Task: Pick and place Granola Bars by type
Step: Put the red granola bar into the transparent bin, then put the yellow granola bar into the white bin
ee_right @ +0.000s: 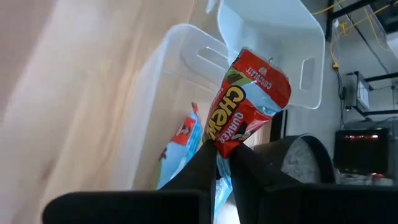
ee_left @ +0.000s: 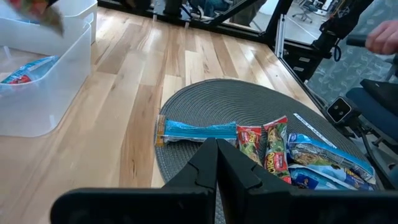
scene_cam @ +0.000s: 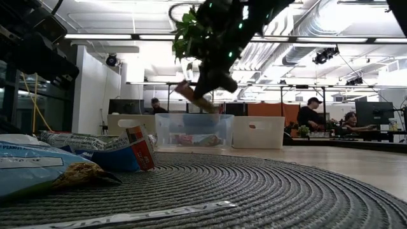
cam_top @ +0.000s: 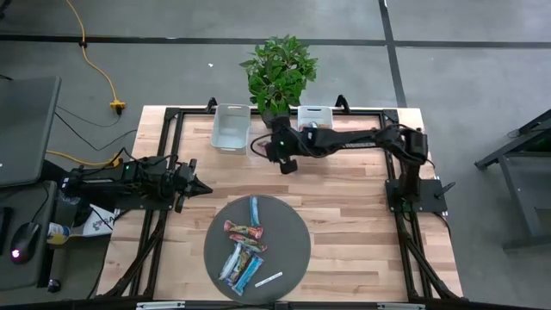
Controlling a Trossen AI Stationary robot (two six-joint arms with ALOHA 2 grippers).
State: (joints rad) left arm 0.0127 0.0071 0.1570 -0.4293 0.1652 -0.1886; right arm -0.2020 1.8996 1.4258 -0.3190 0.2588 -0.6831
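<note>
A round grey woven mat [cam_top: 293, 226] lay at the desk's [cam_top: 353, 198] six o'clock. Three bins [cam_top: 231, 127] [cam_top: 315, 115] and a potted plant [cam_top: 280, 71] stood at twelve o'clock.

You have the round mat [cam_top: 293, 226] at the tabletop's [cam_top: 362, 198] six o'clock, granola bars [cam_top: 244, 250] lying on it. Three bins [cam_top: 231, 127] sit at twelve o'clock, the plant [cam_top: 280, 69] behind them. One bar [ee_left: 25, 70] lies in a bin.
</note>
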